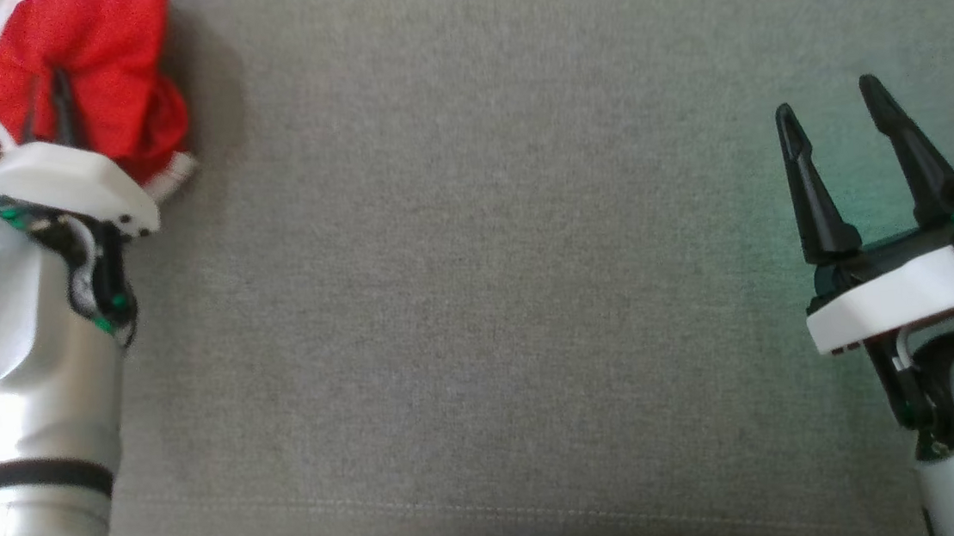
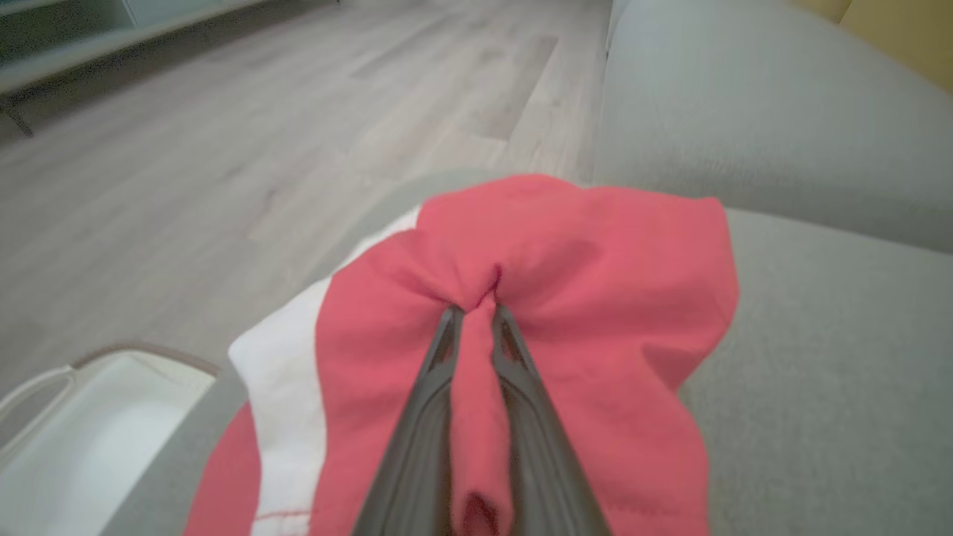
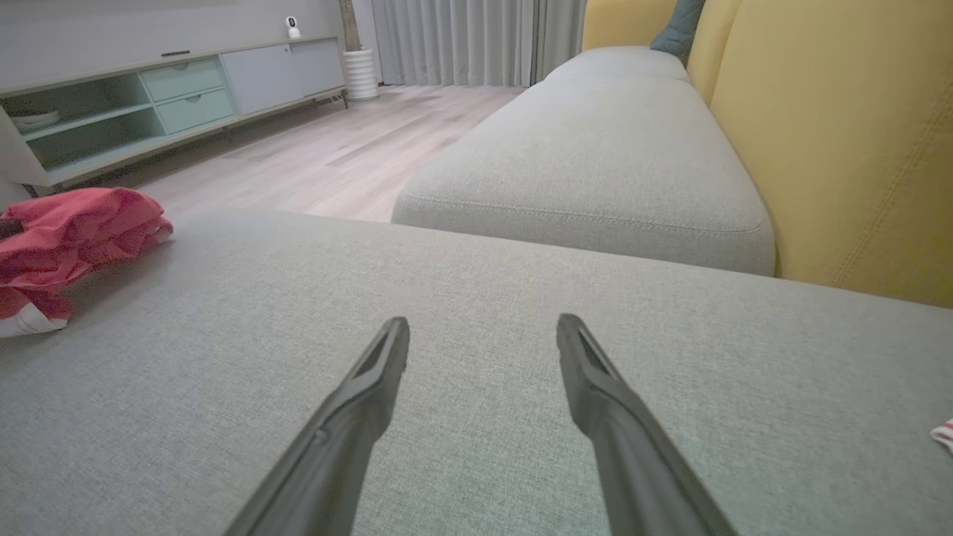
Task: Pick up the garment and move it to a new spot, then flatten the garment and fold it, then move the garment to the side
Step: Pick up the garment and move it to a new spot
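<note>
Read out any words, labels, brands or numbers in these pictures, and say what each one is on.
No text can be read.
The red garment is plain cloth with a white band.
The left gripper, shut on a fold of it, and the open right gripper bear no lettering.
The cabinet fronts are blank.

No writing, label, brand mark, number or sign can be read in any of the views, not even on the red and white garment (image 2: 581, 246).
</note>
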`<state>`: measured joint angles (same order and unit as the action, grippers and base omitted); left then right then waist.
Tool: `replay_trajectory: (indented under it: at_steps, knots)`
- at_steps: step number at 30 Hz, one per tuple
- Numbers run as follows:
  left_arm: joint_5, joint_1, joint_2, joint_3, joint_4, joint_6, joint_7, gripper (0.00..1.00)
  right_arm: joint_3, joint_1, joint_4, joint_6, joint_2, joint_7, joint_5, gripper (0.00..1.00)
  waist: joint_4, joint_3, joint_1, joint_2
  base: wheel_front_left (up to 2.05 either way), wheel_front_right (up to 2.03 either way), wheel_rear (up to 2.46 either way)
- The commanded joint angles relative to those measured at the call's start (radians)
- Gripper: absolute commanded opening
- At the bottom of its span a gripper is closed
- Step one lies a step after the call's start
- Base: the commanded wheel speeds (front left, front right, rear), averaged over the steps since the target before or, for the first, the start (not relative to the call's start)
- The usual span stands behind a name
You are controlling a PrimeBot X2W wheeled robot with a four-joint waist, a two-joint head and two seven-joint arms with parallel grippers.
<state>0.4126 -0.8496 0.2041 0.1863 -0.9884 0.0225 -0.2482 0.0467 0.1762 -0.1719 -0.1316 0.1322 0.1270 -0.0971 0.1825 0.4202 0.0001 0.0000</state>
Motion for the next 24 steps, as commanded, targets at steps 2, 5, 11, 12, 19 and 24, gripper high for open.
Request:
replay_trajectory:
  at_steps: [2, 5, 11, 12, 19, 24]
  knots:
    - [-0.035, 0.043, 0.071, -0.044, 0.139, 0.029, -0.013, 0.00, 0.018, -0.014, -0.022, 0.001, -0.013, -0.017, -0.007, 1.00, 0.001, -0.070, -0.0001, 0.0000, 0.00, 0.00, 0.00]
    - [-0.072, 0.117, 0.083, -0.062, 0.289, 0.051, -0.013, 0.00, 0.015, -0.033, -0.011, 0.001, -0.023, -0.026, -0.007, 1.00, -0.004, -0.117, -0.0001, 0.0000, 0.00, 0.00, 0.00]
    - [-0.127, 0.286, 0.088, -0.081, 0.598, 0.093, -0.013, 0.00, 0.011, -0.077, 0.004, 0.001, -0.041, -0.037, -0.017, 1.00, -0.022, -0.201, -0.0001, 0.0000, 0.00, 0.00, 0.00]
    - [-0.134, 0.314, 0.089, -0.081, 0.648, 0.098, -0.013, 0.00, 0.010, -0.086, 0.005, 0.001, -0.044, -0.038, -0.019, 1.00, -0.026, -0.212, -0.0001, 0.0000, 0.00, 0.00, 0.00]
    - [-0.171, 0.498, 0.068, -0.033, 0.954, 0.136, 0.000, 0.00, 0.008, -0.136, 0.004, 0.001, -0.062, -0.046, -0.030, 1.00, -0.064, -0.262, -0.0001, 0.0000, 0.00, 0.00, 0.00]
    - [-0.173, 0.564, 0.034, 0.042, 1.049, 0.124, 0.041, 0.00, 0.015, -0.142, -0.001, 0.001, -0.071, -0.051, -0.036, 1.00, -0.113, -0.254, -0.0001, 0.0000, 0.00, 0.00, 0.00]
